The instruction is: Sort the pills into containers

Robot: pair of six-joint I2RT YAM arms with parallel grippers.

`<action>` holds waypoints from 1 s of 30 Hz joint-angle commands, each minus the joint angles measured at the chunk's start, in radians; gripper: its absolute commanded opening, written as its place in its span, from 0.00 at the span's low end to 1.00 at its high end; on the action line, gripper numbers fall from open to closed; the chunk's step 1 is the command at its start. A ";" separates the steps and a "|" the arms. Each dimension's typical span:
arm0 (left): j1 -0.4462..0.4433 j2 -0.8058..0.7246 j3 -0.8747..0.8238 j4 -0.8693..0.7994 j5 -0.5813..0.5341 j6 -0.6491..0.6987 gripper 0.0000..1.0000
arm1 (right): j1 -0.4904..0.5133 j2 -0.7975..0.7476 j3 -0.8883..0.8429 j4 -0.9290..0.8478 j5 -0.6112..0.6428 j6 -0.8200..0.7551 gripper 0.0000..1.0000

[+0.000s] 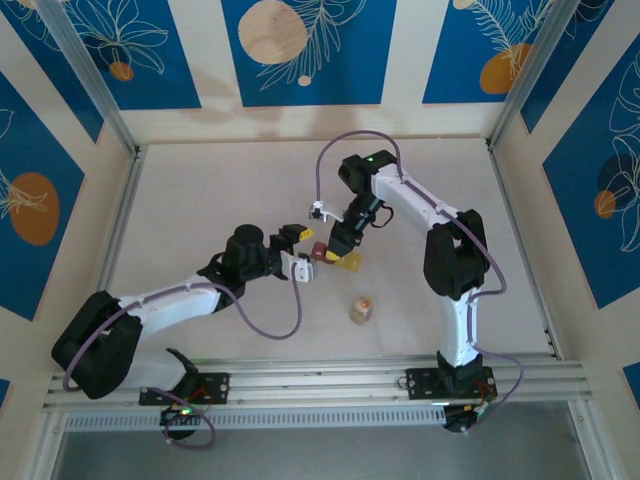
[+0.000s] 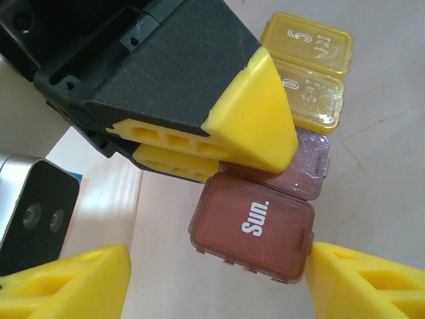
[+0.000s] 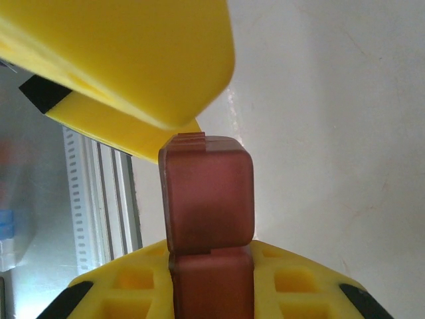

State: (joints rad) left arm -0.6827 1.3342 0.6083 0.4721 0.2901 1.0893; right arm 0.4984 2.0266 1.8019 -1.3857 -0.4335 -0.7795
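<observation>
— How should that step have gone?

— My left gripper (image 2: 219,256) had its fingers apart, straddling the "Sun." red cell (image 2: 252,226) of the containers (image 1: 347,262), at the middle of the table (image 1: 220,190). I judged it should close gently to brace the box. My right gripper (image 1: 335,248) had its fingers near together over the paler red square (image 2: 302,159); clamped or not, I couldn't tell. It needed slow work.

— The count?

— Two red and two yellow squares (image 2: 312,93), probably cells and open lids; one vial (image 1: 362,310); pills too small to count.
</observation>
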 commanded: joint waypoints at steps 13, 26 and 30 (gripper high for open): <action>-0.035 0.002 0.030 -0.023 0.002 0.070 0.70 | 0.023 0.043 0.045 -0.069 -0.063 0.013 0.00; -0.041 -0.011 0.048 -0.054 -0.074 0.070 0.69 | 0.033 0.044 0.002 -0.045 0.010 0.039 0.00; -0.043 -0.034 0.046 -0.048 -0.074 0.066 0.69 | 0.031 0.047 -0.013 -0.021 0.067 0.062 0.00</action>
State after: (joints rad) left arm -0.7147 1.3376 0.6209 0.4076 0.2218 1.1442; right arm 0.5236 2.0541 1.8095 -1.4090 -0.4217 -0.7452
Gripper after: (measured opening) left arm 0.691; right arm 0.238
